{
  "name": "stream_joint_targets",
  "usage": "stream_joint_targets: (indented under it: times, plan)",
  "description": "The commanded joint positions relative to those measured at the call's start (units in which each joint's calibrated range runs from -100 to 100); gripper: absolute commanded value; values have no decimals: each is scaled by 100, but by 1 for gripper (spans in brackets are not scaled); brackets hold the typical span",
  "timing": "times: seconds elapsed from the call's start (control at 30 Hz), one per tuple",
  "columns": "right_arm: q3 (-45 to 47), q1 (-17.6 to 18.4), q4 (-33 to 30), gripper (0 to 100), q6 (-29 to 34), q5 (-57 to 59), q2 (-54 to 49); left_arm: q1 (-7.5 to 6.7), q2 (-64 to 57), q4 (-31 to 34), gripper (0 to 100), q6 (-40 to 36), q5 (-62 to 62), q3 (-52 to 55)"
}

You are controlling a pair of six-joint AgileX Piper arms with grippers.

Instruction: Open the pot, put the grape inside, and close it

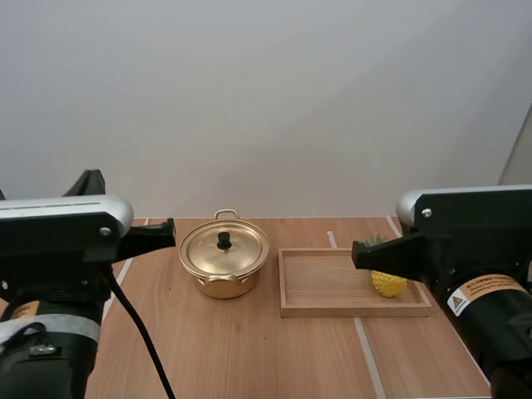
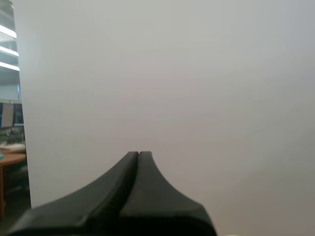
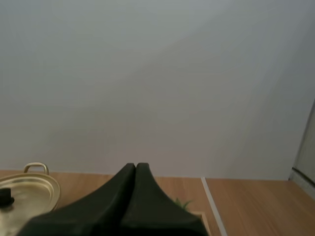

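A golden pot (image 1: 223, 270) stands on the table with its lid (image 1: 224, 247) on, a black knob at the lid's middle. To its right lies a wooden tray (image 1: 332, 283) holding a yellow fruit with green leaves (image 1: 389, 284) at its right end, partly behind my right arm. My left gripper (image 1: 170, 233) is shut, raised left of the pot, its fingers (image 2: 138, 162) lying together as one wedge. My right gripper (image 1: 357, 252) is shut too, raised over the tray next to the fruit. Past its fingers (image 3: 136, 172) the pot's lid (image 3: 22, 189) shows.
White tape lines (image 1: 363, 341) run across the wooden table. A plain white wall stands behind it. Bare table lies in front of the pot and tray.
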Motion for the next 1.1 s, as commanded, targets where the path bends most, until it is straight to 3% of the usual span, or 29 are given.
stream_joint_targets:
  times: [0.0, 0.4, 0.63, 0.8, 0.97, 1.07]
  plan:
    - [401, -9, -80, 0, -48, -164, -40, -17, -22, -25, 0, 35, -189, 439]
    - [1502, -9, -80, 0, -48, 15, -40, -17, -22, -155, 0, 22, -1, 849]
    - [1515, -17, 190, 0, -28, 241, -40, -17, 87, -825, 0, 47, 74, 849]
    - [1515, -17, 226, 0, -28, 440, -40, -17, 498, -833, 0, 378, 25, 849]
    - [1515, -17, 226, 0, -28, 440, -40, -17, 904, -833, 0, 1388, 646, 849]
    - [1515, -17, 226, 0, -28, 440, -40, -17, 946, -833, 0, 1553, 685, 849]
